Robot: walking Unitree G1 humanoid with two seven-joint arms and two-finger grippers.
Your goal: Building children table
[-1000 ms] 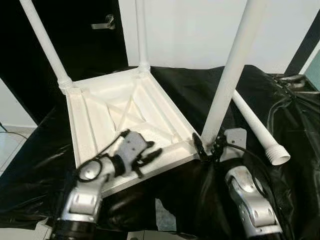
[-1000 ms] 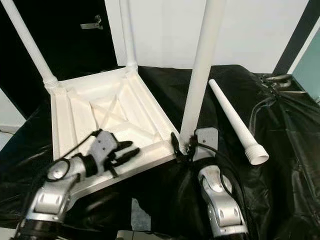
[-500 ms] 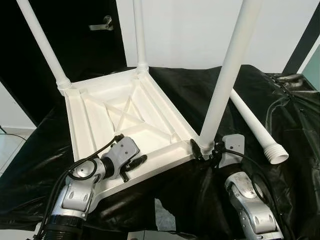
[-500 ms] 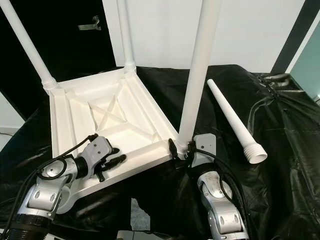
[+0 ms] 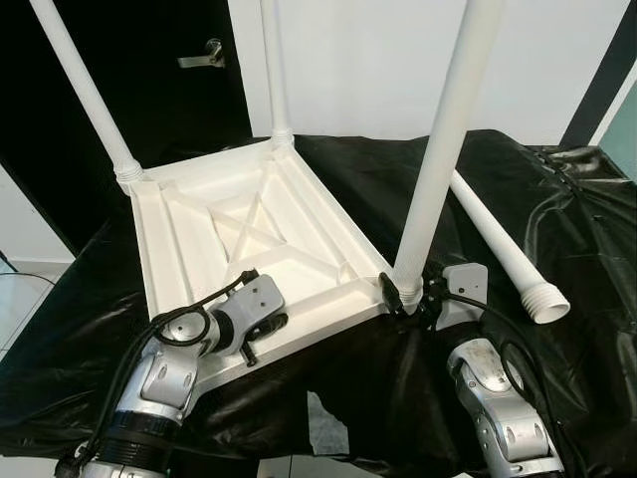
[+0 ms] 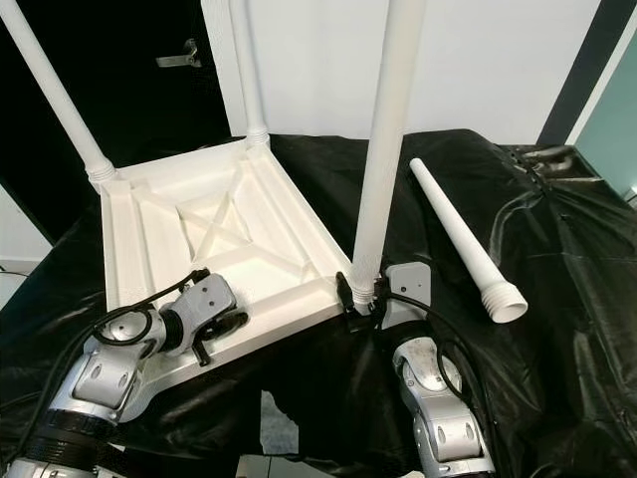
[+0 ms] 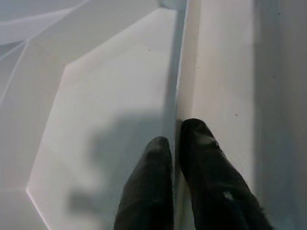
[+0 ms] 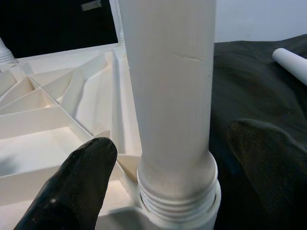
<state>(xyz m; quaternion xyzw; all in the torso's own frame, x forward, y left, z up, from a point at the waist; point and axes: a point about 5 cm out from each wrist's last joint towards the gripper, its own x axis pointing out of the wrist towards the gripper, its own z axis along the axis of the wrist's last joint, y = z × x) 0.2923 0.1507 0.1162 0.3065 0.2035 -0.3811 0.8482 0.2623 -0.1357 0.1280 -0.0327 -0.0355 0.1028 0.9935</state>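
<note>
The white table top (image 5: 249, 219) lies upside down on a black sheet. Three white legs stand in its corners: back left (image 5: 85, 90), back (image 5: 274, 70) and near right (image 5: 438, 149). A fourth leg (image 5: 498, 244) lies loose on the sheet to the right, threaded end toward me. My left gripper (image 5: 261, 334) is at the near rim, shut on a thin wall of the table top (image 7: 225, 72). My right gripper (image 5: 408, 299) is open around the threaded base of the near right leg (image 8: 168, 96), a finger on each side with gaps.
The black sheet (image 5: 557, 229) is crumpled and covers the whole work surface. A dark door with a handle (image 5: 204, 55) and a white wall stand behind. Pale floor tile (image 5: 20, 299) shows at the left.
My left gripper has moved down onto the near rim and shut on its wall. The near right leg stands more upright, with the right gripper still at its base.
</note>
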